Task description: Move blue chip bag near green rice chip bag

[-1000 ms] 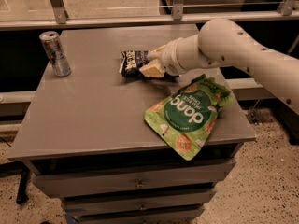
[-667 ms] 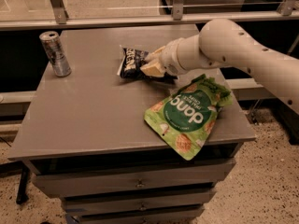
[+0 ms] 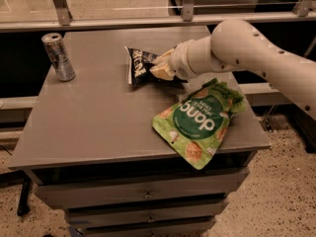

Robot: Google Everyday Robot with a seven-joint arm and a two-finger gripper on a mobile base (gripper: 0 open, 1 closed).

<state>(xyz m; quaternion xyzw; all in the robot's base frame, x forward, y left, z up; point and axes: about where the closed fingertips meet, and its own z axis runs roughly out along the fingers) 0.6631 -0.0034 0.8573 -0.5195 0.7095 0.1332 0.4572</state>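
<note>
The blue chip bag (image 3: 138,65) is a small dark crinkled bag with white lettering, lying on the grey table top behind centre. My gripper (image 3: 162,69) reaches in from the right on a white arm and grips the bag's middle. The green rice chip bag (image 3: 200,120) lies flat at the table's front right, its lower corner hanging over the front edge. A short gap separates the two bags.
A silver can (image 3: 58,56) stands upright at the table's back left corner. The grey table (image 3: 94,122) has drawers below its front edge. A metal rail and glass panel run behind the table.
My gripper has closed on the blue chip bag, which has shifted slightly, the bag's far end lifting a little. The green bag and the can have not moved.
</note>
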